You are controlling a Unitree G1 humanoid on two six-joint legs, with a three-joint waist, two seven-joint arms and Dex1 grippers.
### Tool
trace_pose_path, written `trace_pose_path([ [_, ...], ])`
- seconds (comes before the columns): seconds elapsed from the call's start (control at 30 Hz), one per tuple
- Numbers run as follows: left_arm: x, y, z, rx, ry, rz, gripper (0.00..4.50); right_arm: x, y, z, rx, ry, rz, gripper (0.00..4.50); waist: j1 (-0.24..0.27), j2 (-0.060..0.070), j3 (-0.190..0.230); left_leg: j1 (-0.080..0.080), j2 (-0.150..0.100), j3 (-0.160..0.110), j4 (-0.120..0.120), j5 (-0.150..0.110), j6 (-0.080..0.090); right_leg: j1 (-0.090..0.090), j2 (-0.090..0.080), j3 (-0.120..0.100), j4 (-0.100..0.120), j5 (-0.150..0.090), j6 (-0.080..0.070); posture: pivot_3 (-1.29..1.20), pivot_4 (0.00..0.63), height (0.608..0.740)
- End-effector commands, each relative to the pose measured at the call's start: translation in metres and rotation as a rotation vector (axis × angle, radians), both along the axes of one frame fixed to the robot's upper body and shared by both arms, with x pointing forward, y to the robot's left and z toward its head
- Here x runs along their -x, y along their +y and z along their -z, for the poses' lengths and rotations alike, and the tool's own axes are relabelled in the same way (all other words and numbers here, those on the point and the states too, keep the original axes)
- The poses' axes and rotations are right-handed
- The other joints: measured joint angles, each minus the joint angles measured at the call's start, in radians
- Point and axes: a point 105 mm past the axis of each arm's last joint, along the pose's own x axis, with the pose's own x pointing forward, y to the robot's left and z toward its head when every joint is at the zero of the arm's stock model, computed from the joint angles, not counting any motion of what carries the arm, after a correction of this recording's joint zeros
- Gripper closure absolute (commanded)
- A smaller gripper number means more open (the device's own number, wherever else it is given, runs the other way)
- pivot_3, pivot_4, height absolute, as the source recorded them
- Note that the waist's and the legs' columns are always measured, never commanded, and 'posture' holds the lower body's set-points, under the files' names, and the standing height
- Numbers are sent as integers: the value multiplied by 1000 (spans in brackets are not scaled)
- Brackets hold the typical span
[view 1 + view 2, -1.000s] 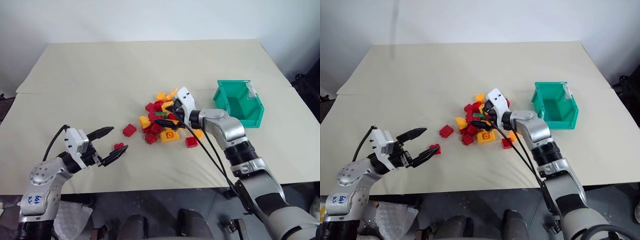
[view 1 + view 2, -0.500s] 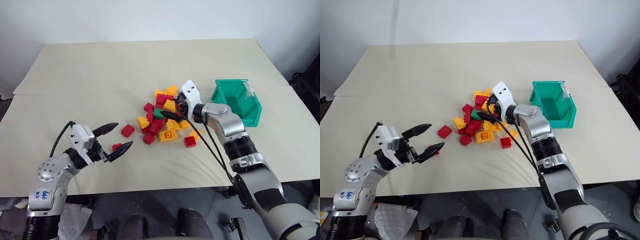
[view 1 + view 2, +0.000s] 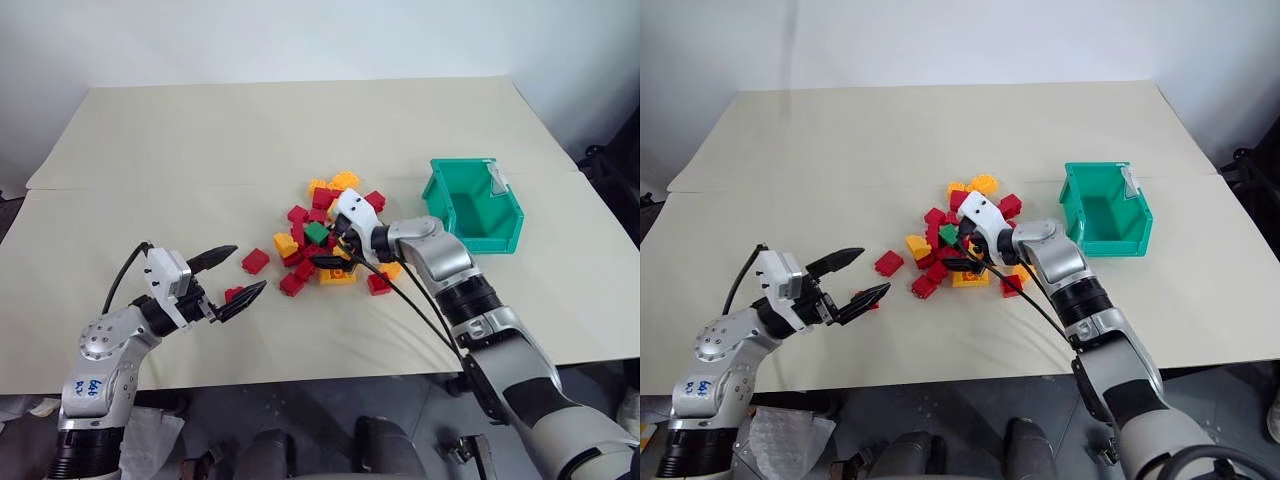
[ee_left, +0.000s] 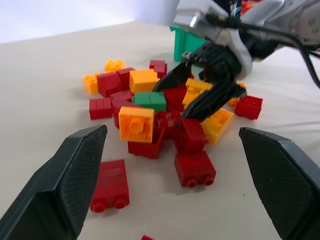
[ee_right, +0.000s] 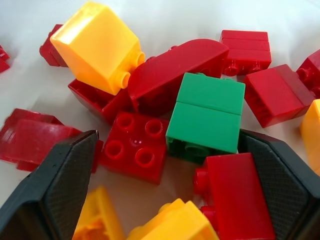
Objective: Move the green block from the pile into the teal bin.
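Right wrist view: the right gripper [image 5: 165,200], jaws spread, frames the green block [image 5: 206,118], light, rigid, best pinched across its smooth sides.

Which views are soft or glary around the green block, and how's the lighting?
Right wrist view: green block sharp, specular highlights on the neighbouring red and yellow bricks, its own fingers blurred in the foreground. Left wrist view: own fingers soft, pile fairly sharp. Left eye view: even diffuse light, faint shadows under the right gripper, no glare on the teal bin.
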Motion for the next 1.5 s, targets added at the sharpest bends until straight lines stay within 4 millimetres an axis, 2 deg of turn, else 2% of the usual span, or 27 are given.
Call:
trace_pose_path([
  [0.03,0,-3,-7,2,-44,9,0,-13,1,-26,-37,-35,33,25,0,0,0,0,0,0,0,0,0,0,0,0,0,0,0,0,150,740],
  [0.23,-2,-3,-7,4,-46,6,0,-24,0,-27,0,-35,85,25,0,0,0,0,0,-1,0,0,0,0,0,-1,0,0,0,0,150,740],
  [0.47,-2,-2,-6,7,-48,-1,0,-20,9,-24,65,-41,51,25,-2,0,0,0,0,-1,0,0,0,0,0,-1,0,0,0,0,150,740],
  [0.57,-2,-2,-6,7,-48,-5,0,-20,12,-22,91,-49,51,632,-3,0,0,0,0,-1,0,0,0,0,0,-1,0,0,0,0,150,740],
  [0.8,0,-2,-6,6,-50,-4,0,-19,15,-25,78,-53,47,3020,-1,0,0,0,0,-1,0,0,0,0,0,-1,0,0,0,0,150,740],
  [0.93,0,-2,-6,7,-49,-3,0,-19,15,-33,53,-65,45,3039,-2,0,0,0,0,-1,0,0,0,0,0,-1,0,0,0,0,150,740],
  [1.07,0,-4,-6,12,-51,4,0,-10,14,-70,-117,-140,-13,3039,-1,1,0,-1,0,-1,0,0,0,0,0,-1,0,0,0,0,150,740],
  [1.17,0,-8,-7,16,-53,23,0,-2,-2,-93,-243,-186,-18,3039,4,1,0,-1,0,-2,0,0,0,0,0,-2,0,0,0,0,150,740],
  [1.23,-2,-13,-8,19,-55,39,0,4,-24,-104,-291,-248,4,3039,8,0,0,-1,-1,-3,0,0,0,0,-1,-2,0,0,0,0,150,740],
  [1.3,-5,-18,-11,20,-61,63,0,12,-60,-118,-342,-344,80,3039,15,0,0,-2,-1,-6,0,0,0,1,-1,-3,0,0,0,0,150,740],
  [1.37,-7,-22,-14,28,-66,80,0,18,-96,-123,-343,-399,182,3039,28,0,0,-2,-2,-5,0,0,0,1,-1,-4,-1,0,0,0,150,740],
  [1.43,-8,-24,-15,29,-69,92,0,21,-122,-123,-309,-420,276,3039,29,1,0,-2,-2,-4,0,0,0,1,-1,-3,-2,0,0,0,150,740],
  [1.5,-9,-28,-19,31,-76,118,0,25,-168,-115,-225,-440,436,3039,30,1,1,-2,-2,-2,0,0,0,1,0,-4,-3,0,0,0,150,740],
])
